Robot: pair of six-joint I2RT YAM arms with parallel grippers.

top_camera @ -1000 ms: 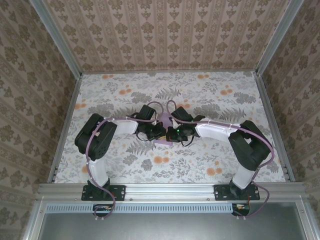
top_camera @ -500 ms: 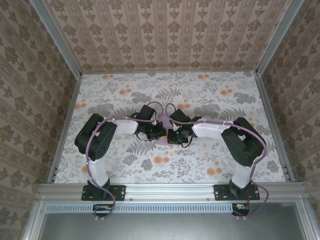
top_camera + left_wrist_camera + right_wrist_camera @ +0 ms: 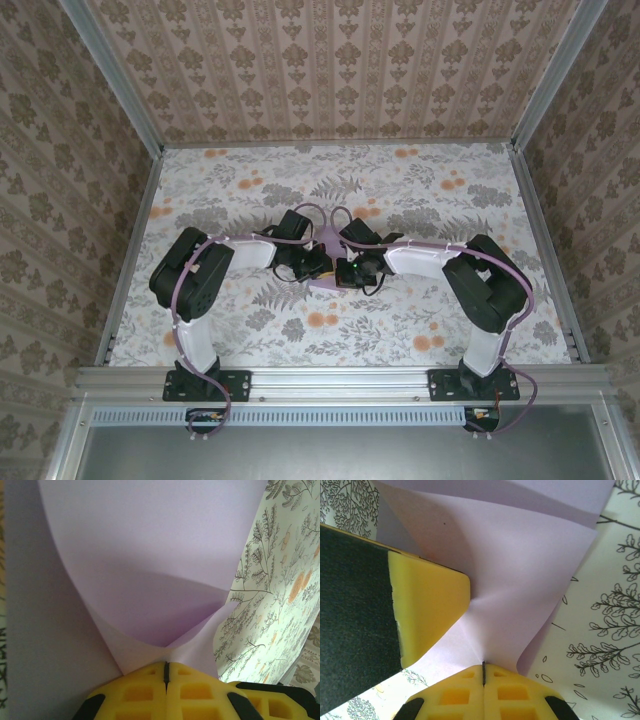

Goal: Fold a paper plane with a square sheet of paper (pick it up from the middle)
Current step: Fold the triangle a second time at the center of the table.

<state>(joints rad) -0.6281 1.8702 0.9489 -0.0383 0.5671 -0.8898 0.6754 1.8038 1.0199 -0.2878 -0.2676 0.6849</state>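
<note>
The left gripper [image 3: 166, 667] has its two yellow fingers pressed together, only a thin seam between them, clamped on the edge of the square sheet of paper [image 3: 150, 555]. From that pinch the lavender sheet rises toward 12 o'clock, curling into one cone-like fold with a crease running out toward 3 o'clock. The floral tabletop [image 3: 280, 605] shows at 3 o'clock.

The right gripper [image 3: 483, 666] is likewise closed, its two fingers tight on the same sheet [image 3: 520, 570], which fans up toward 12 o'clock with one puckered dimple just above the pinch. At 9 o'clock one more yellow finger pad [image 3: 427, 605] on a black body touches the paper. Tabletop [image 3: 610, 630] lies at 3 o'clock.

From the top camera, one sheet [image 3: 327, 238] sits at the table's [image 3: 400, 190] centre. The two grippers meet over it, the left [image 3: 318, 263] from 9 o'clock and the right [image 3: 345, 270] from 3 o'clock, just beside each other. Two arms bow outward from them to their bases at 6 o'clock.
</note>
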